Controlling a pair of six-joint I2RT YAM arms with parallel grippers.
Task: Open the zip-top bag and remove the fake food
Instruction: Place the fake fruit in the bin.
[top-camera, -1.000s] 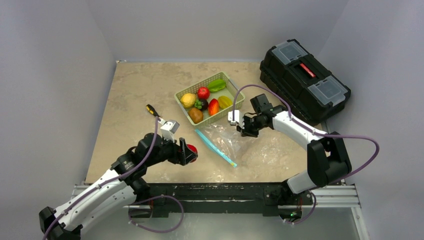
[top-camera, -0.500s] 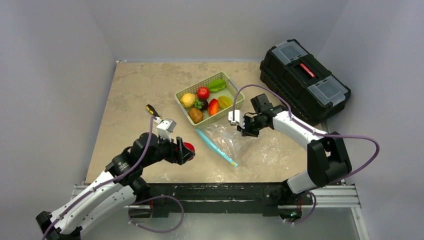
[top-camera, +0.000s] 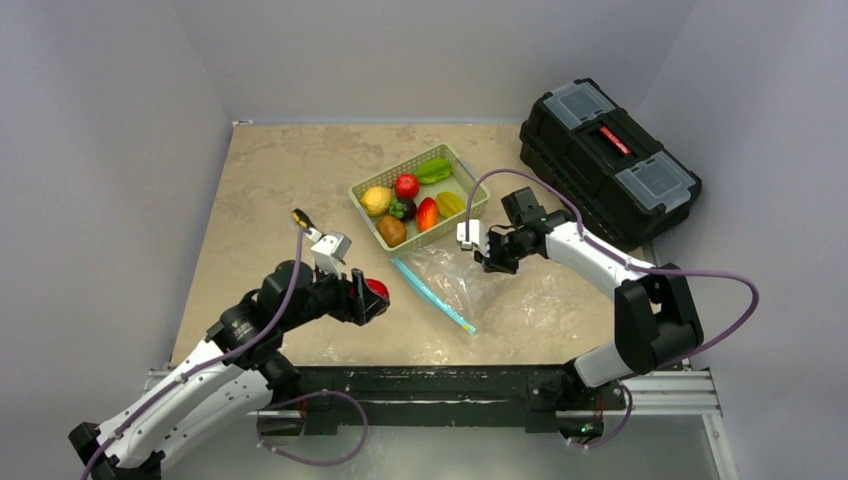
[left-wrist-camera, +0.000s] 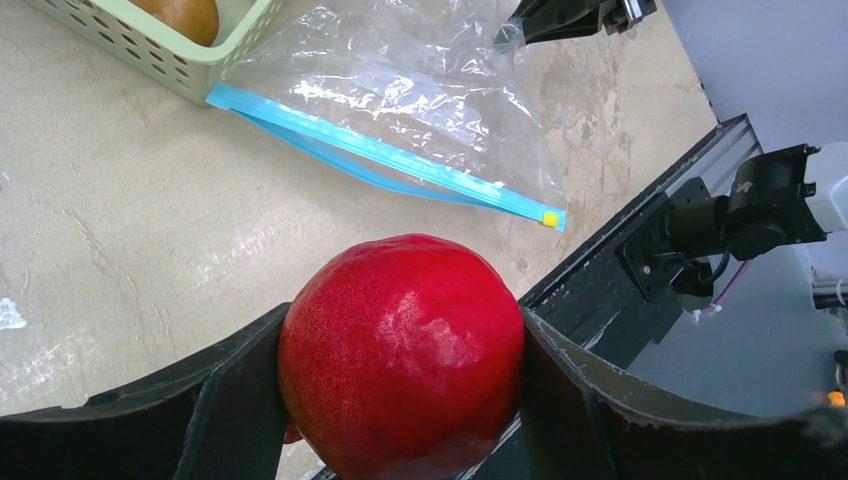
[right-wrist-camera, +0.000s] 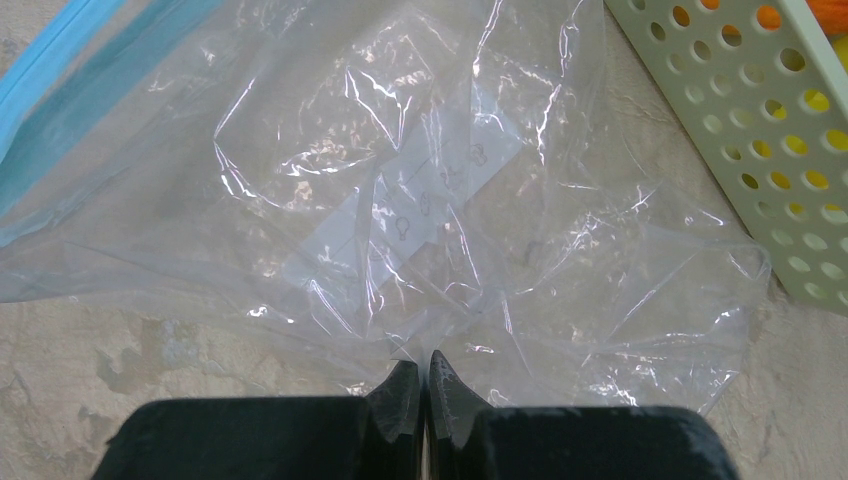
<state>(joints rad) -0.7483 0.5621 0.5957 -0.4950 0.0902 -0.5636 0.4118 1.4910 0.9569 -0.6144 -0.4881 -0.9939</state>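
My left gripper (left-wrist-camera: 402, 325) is shut on a glossy red fruit (left-wrist-camera: 400, 370), a piece of the fake food, held well above the table left of the bag, where the top view shows the fruit (top-camera: 376, 291). The zip-top bag (top-camera: 452, 275) lies flat and crinkled, and its light-blue zipper strip (top-camera: 432, 295) faces the left arm. My right gripper (right-wrist-camera: 422, 375) is shut on the bag's (right-wrist-camera: 400, 200) far edge, opposite the zipper. More fake food (top-camera: 406, 185) fills the green basket (top-camera: 468, 175) behind the bag.
A black toolbox (top-camera: 608, 160) stands at the back right. A yellow-and-black-handled screwdriver (top-camera: 300, 219) lies just behind my left arm. The basket's wall (right-wrist-camera: 740, 150) is close to the right gripper, behind it and to the left. The table's near edge with its black rail (top-camera: 450, 385) runs below the bag.
My left gripper has risen slightly with the red fruit. The right gripper and the bag have stayed put.
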